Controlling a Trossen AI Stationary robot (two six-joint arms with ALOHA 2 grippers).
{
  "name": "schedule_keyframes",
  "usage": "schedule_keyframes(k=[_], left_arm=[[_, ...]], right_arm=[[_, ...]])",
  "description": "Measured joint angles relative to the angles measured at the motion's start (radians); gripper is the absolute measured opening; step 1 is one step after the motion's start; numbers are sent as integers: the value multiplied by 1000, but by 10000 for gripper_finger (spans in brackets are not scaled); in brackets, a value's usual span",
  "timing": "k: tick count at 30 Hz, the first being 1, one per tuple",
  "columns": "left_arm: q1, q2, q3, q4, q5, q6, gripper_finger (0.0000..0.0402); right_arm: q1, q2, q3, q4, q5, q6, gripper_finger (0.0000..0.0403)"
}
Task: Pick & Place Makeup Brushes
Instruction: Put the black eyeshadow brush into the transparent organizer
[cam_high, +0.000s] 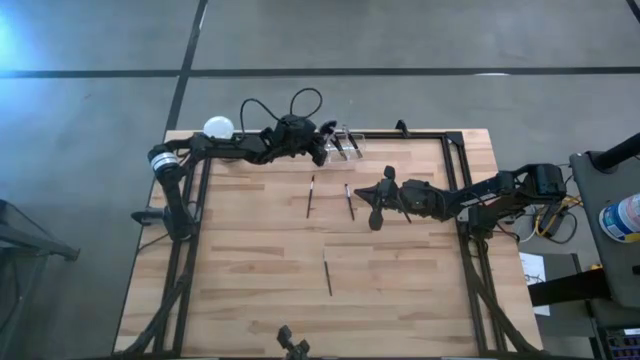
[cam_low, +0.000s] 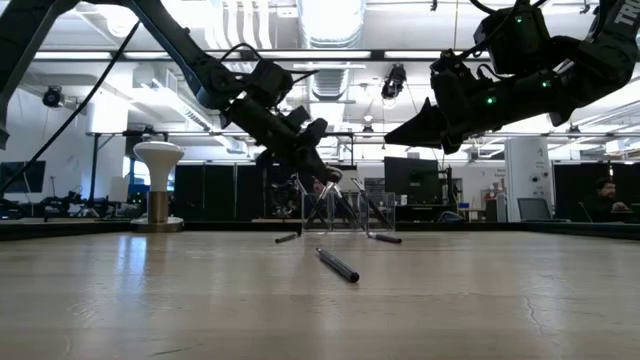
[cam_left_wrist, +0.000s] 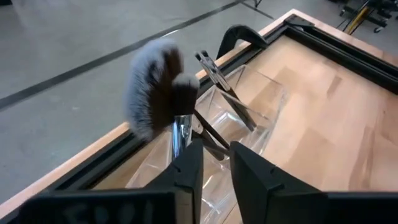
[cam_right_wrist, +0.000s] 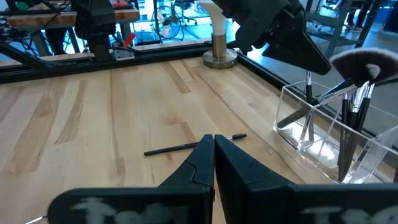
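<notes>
Three slim dark makeup brushes lie flat on the wood: one (cam_high: 311, 195), one (cam_high: 349, 200) and one nearer (cam_high: 327, 277), (cam_low: 338, 264). More brushes stand leaning in a clear box (cam_high: 342, 143), (cam_left_wrist: 249, 106), (cam_right_wrist: 329, 137) at the far edge, among them a wide fluffy one (cam_left_wrist: 158, 87), (cam_right_wrist: 364, 62). My left gripper (cam_high: 322, 150), (cam_left_wrist: 216, 163) hangs open just over that box, the fluffy brush's silver neck beside one finger. My right gripper (cam_high: 368, 192), (cam_right_wrist: 213, 149) is shut on nothing and hovers above the table, close to the brush (cam_right_wrist: 193, 144).
A white ball-topped metal stand (cam_high: 218, 127), (cam_low: 158, 190) stands at the far left corner. A black frame (cam_high: 455, 170) rims the table, with clamps at the far edge (cam_left_wrist: 239, 34) and the near edge (cam_high: 290, 345). Bare wood (cam_high: 250, 270) spreads near and left.
</notes>
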Motion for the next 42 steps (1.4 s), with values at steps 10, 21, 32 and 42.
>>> schedule_keyframes(k=[10, 21, 32, 42], left_arm=[[0, 2, 9, -15, -40, 0, 94], [-11, -1, 37, -81, -36, 82, 85], [-107, -258, -388, 288, -22, 46, 4], [-128, -410, -770, 705, -23, -19, 1]], right_arm=[[0, 0, 0, 4, 0, 2, 8], [-1, -1, 14, -38, 0, 63, 8], [-14, -1, 226, -608, 80, 383, 9], [-61, 107, 401, -855, 97, 543, 70]])
